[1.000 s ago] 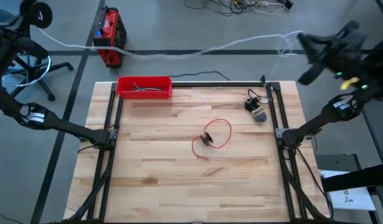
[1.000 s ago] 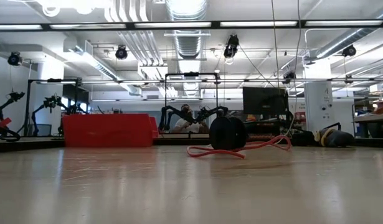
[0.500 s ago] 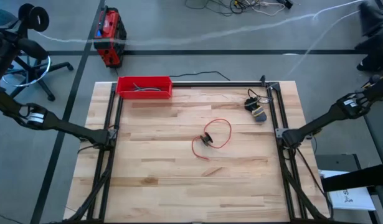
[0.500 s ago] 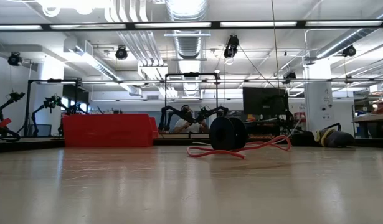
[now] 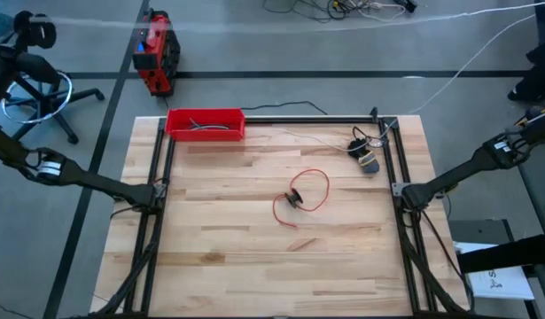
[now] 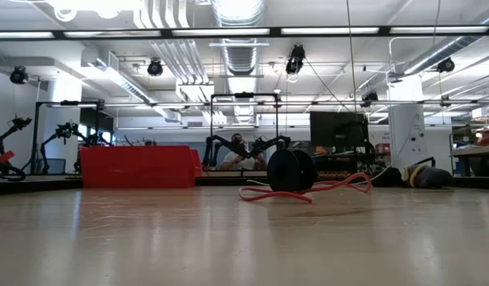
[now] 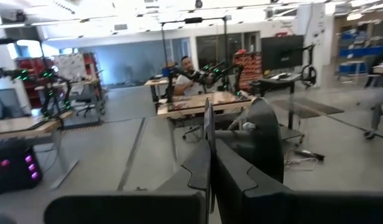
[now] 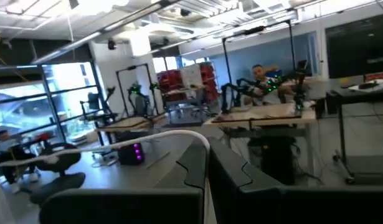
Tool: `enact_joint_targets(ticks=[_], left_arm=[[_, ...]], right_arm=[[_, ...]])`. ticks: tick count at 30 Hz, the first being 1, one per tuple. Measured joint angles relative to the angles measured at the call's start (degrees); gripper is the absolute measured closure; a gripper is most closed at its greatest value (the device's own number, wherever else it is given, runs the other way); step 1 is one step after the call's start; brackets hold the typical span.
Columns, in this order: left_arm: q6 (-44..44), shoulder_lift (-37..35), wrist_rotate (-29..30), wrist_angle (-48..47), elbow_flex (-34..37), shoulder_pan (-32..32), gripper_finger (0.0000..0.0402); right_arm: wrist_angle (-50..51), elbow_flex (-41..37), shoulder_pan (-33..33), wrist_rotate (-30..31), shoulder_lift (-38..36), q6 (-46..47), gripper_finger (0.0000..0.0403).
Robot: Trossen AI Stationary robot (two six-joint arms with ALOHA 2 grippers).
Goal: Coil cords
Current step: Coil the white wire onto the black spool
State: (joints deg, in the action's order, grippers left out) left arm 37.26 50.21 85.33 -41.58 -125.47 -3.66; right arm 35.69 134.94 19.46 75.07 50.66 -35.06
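Red cord (image 5: 328,188) lies mid-desk as one loose open loop, not coiled. Its small black disc (image 5: 296,198) sits on edge at the loop's left side, and a short tail kinks toward the front. Wooden desk (image 5: 254,257) around it is bare planks.

Further back, by the right rail, an elongated yellow, black and grey piece (image 5: 368,159) lies with a small loop of black cord at its end. White cord (image 8: 172,133) lifts off the desk near that back-right corner. It runs taut over the floor toward the upper right, then back across behind the desk toward the left arm.

Red tray (image 5: 177,124) sits at the back-left edge, with short grey cables (image 5: 206,127) lying in it.

Both arms are raised off the desk, out to the sides:
- Right end effector (image 8: 207,152): fingers pressed together, pinching the white cord, which arcs into the seam.
- Left end effector (image 7: 210,146): fingers pressed together; can't tell if the cord is between them.

Behind the desk, a red-and-black case (image 5: 157,58) stands on the floor.
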Motion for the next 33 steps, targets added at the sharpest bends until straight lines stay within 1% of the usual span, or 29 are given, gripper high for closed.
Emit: enact_joint_targets(ticks=[4, 8, 9, 12, 15, 18, 21, 25, 27, 30, 32, 33], left_arm=[[0.00, -0.17, 1.76, -0.04, -0.02, 0.00, 0.0401], [-0.50, -0.19, 2.11, -0.06, -0.02, 0.00, 0.0401], [-0.86, -0.19, 2.07, -0.04, -0.02, 0.00, 0.0401], [-2.00, -0.17, 1.99, -0.06, -0.01, 0.00, 0.0401], [-2.37, -0.06, 1.61, -0.04, -0.02, 0.02, 0.0401], [-3.49, 0.05, 1.36, -0.06, 0.00, 0.02, 0.0401], [-3.97, 0.07, 1.13, -0.06, 0.03, 0.02, 0.0401], [-5.74, 0.07, 0.23, -0.05, 0.15, 0.02, 0.0401], [-7.29, 0.05, -2.32, -0.06, 0.79, 0.02, 0.0401], [-9.69, 0.06, -8.09, -0.16, 2.37, 0.02, 0.0401], [-10.70, 0.21, -11.11, -0.18, 3.68, 0.02, 0.0401], [-10.87, 0.36, -11.72, -0.16, 4.24, 0.02, 0.0401]], right_arm=[[-0.93, 0.10, 0.00, 1.34, -1.33, -2.27, 0.0401], [-0.94, -0.01, 0.02, 9.46, -2.10, -2.30, 0.0401], [0.16, -0.10, 0.02, 10.27, -2.21, -1.86, 0.0401], [6.07, -1.22, -0.02, 9.35, -2.39, 1.08, 0.0401], [12.86, -3.49, 0.00, 6.17, -1.91, 4.10, 0.0401], [20.95, -6.12, 0.00, 0.01, -1.32, 8.89, 0.0401], [28.08, -9.14, 0.00, -10.09, -0.55, 16.57, 0.0401], [31.29, -13.87, 0.00, -17.91, 1.73, 23.71, 0.0401], [31.21, -16.12, 0.00, -24.25, 3.32, 25.63, 0.0401], [30.88, -19.20, 0.00, -36.39, 6.45, 27.03, 0.0401], [30.91, -21.37, 0.02, -42.14, 9.06, 27.10, 0.0401], [30.91, -22.52, 0.02, -44.06, 10.46, 27.16, 0.0401]])
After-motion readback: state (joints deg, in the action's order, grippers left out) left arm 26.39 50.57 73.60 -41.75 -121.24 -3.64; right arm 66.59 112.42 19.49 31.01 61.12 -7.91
